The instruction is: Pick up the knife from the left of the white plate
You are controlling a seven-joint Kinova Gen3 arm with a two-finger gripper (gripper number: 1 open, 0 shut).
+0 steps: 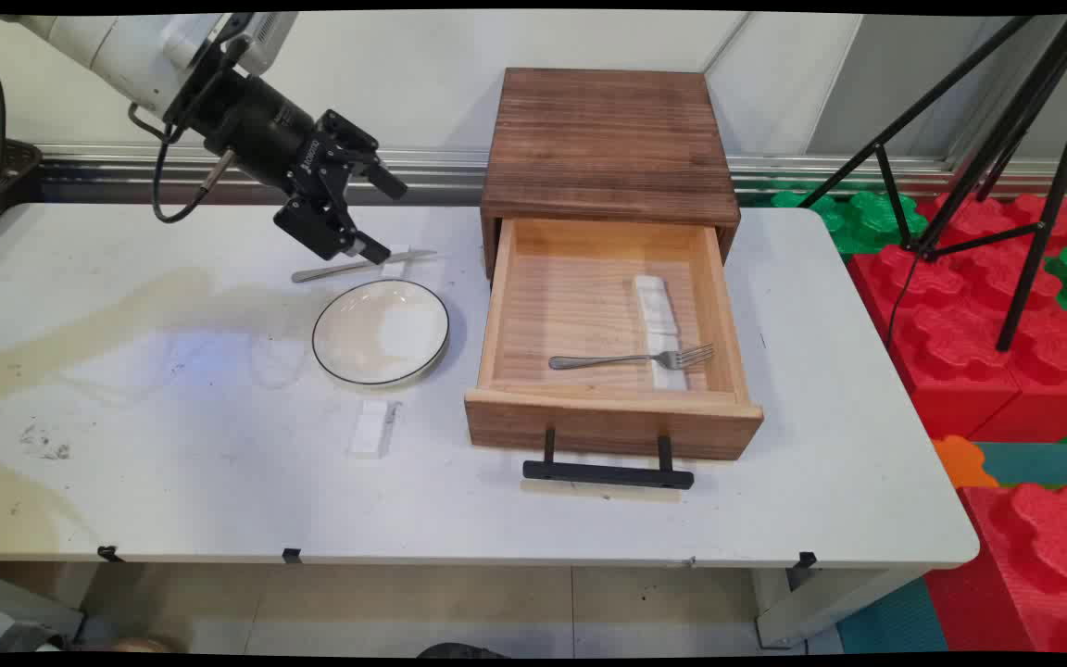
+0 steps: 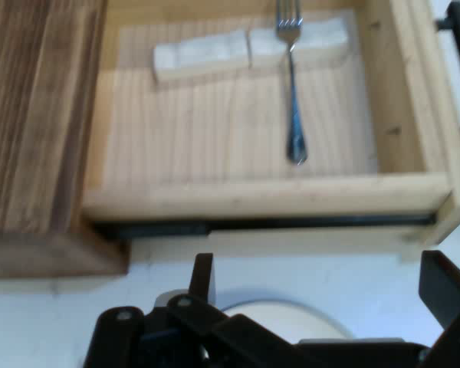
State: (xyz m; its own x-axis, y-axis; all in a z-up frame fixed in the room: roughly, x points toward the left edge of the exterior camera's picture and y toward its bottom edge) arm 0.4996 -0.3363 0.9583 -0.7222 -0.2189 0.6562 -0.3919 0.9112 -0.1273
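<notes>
The black two-finger gripper hangs empty with its fingers spread wide, above a silver table knife lying behind a round white black-rimmed plate. In the pulled-out light wooden drawer, a silver fork lies with its tines on a white foam strip.

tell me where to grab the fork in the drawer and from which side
Grip the fork at mid-handle, coming straight down from above with the pincer closing across the thin stem. Its tines rest on the white block, so the handle probably slopes up off the drawer floor, and the walls block side approaches.
</notes>
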